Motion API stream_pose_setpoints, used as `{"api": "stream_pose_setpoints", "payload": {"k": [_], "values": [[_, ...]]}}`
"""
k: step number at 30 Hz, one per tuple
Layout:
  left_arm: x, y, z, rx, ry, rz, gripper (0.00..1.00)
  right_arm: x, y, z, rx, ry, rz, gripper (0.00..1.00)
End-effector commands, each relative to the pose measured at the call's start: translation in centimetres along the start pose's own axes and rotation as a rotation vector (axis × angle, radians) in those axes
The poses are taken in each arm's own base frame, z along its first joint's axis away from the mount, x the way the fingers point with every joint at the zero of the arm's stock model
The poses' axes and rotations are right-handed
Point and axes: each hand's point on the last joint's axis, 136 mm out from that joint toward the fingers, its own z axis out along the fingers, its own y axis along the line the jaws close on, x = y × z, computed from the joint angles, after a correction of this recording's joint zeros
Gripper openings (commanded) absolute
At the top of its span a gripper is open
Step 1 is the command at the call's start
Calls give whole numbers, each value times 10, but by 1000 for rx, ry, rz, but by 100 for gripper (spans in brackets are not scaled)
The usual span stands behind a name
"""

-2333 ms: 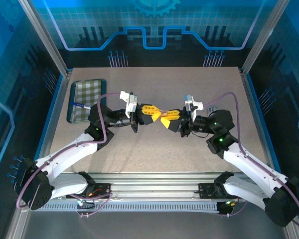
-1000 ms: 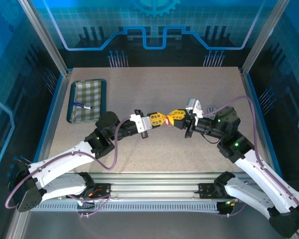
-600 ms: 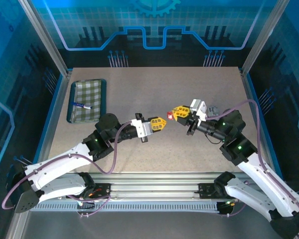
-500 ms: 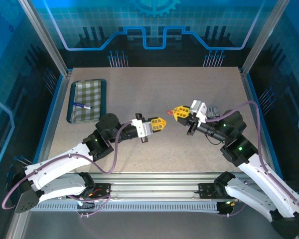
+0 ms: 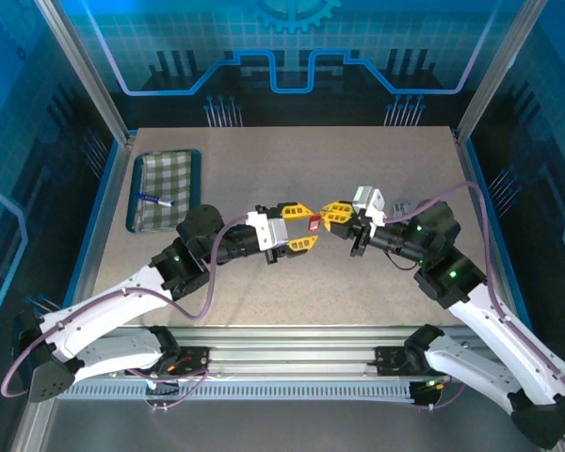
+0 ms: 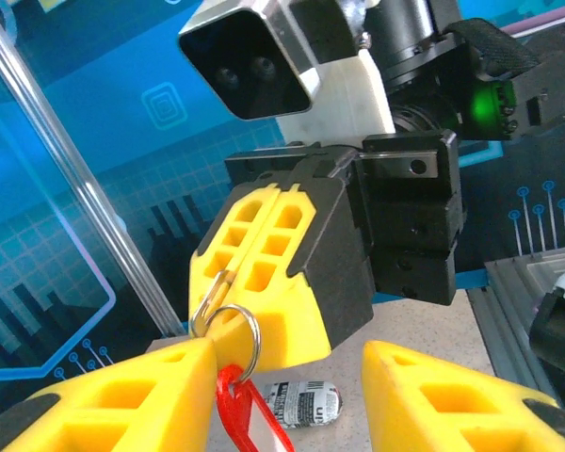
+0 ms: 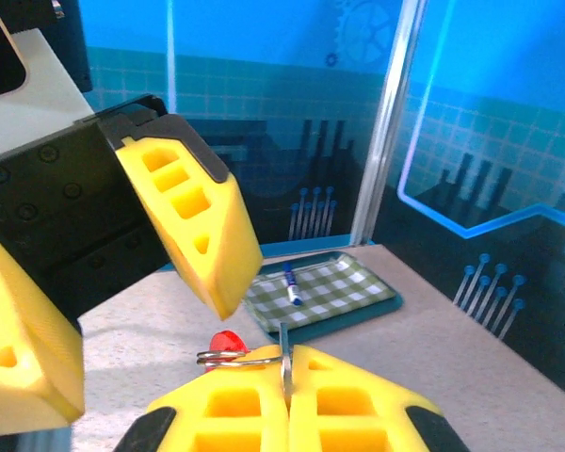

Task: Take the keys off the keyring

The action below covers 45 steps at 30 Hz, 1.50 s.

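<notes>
The thin silver wire keyring, with a flat red plastic tag dangling from it, hangs above the middle of the speckled beige counter. Its top is nipped in the seam of the right hand, whose yellow fingers are pressed together on it. A thin metal sliver stands in that same seam, but I cannot tell whether it is a key.

The left hand faces the right one with its yellow fingers spread, one on either side of the ring and tag. One fingertip is just beside the ring; whether they touch is unclear.

A small white printed cylinder lies on the counter below. Well apart to the far left sits a dark teal tray lined in green check, with a blue-and-white pen in it.
</notes>
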Motion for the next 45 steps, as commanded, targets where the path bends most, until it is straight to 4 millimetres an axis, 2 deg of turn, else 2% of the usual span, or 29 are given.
{"api": "stream_pose_setpoints", "payload": {"k": [1,6,12,16,18,19,20,26,33,38,45], "values": [[1,-5,-1,45,28,3,45,-9,15,-1,-83,2,73,0],[11,1,-2,-4,52,22,45,-14,21,-2,-126,-19,99,0],[8,6,-1,-29,40,39,42,-16,25,-2,-156,-30,119,0],[12,8,-1,-40,51,43,34,-18,27,-2,-169,-39,132,0],[12,8,-1,-41,50,42,24,-18,27,-2,-171,-42,136,0],[12,7,-1,-35,49,41,16,-18,27,-2,-173,-43,137,0],[13,6,-1,-31,52,41,13,-18,27,-2,-174,-44,139,0],[12,6,-1,-26,50,47,0,-18,27,-1,-180,-42,146,0],[11,9,-3,-53,44,58,0,-14,23,-4,-138,-23,107,0],[13,14,-6,-61,42,-11,0,-13,27,-8,-103,-32,-24,0],[11,13,-8,-31,53,-74,0,-7,23,-9,-21,-14,-158,0]]}}
